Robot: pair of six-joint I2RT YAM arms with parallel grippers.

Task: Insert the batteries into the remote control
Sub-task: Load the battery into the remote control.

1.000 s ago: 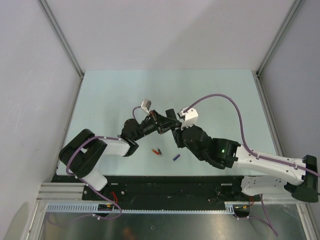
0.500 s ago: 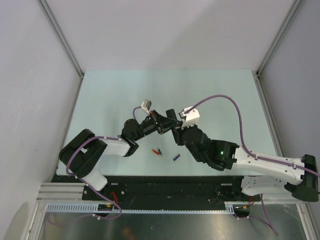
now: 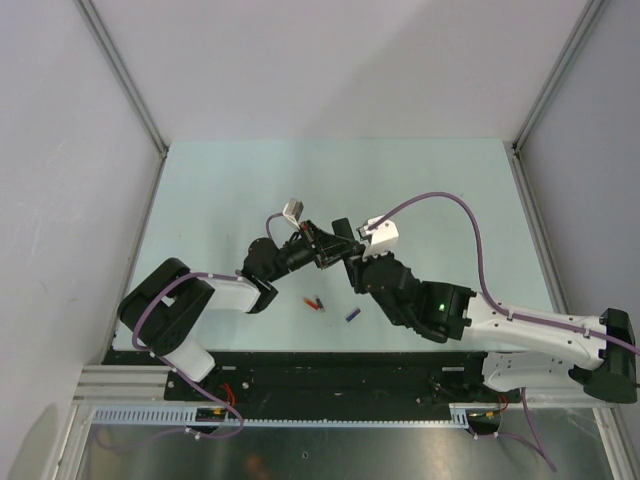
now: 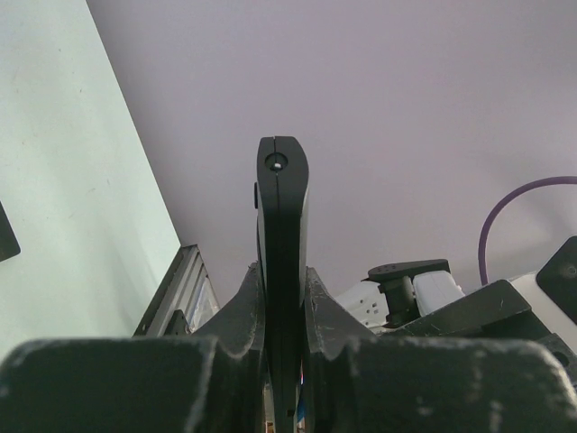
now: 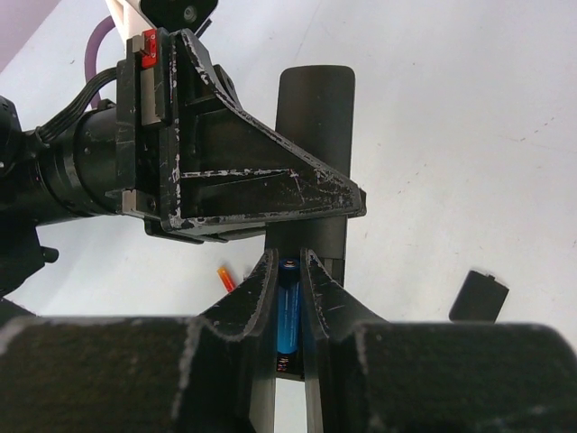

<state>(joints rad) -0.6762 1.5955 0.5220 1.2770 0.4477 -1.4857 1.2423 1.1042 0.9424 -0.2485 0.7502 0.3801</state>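
Step in hand: seating a cell.

- Left end effector (image 4: pixel 282 287) is clamped on the remote (image 4: pixel 282 216), which it holds edge-on. It looks lifted off the surface (image 3: pixel 250 180), mid-workspace.
- Right end effector (image 5: pixel 288 271) is closed on a blue battery (image 5: pixel 288 317). The battery lies lengthwise in the open bay at the remote's near end, with a spring contact visible just below it. Can't tell if it's bottomed out or only resting in the slot.
- A red battery (image 3: pixel 315 302) and a second blue battery (image 3: pixel 352 314) lie on the surface near both end effectors, apart from each other.
- A black cover (image 5: pixel 478 296) lies beside the remote.

Next, my read: press the cell against the spring, then let go without dragging it back out while the left braces the remote. After that, fetch another cell. Polarity needs watching.
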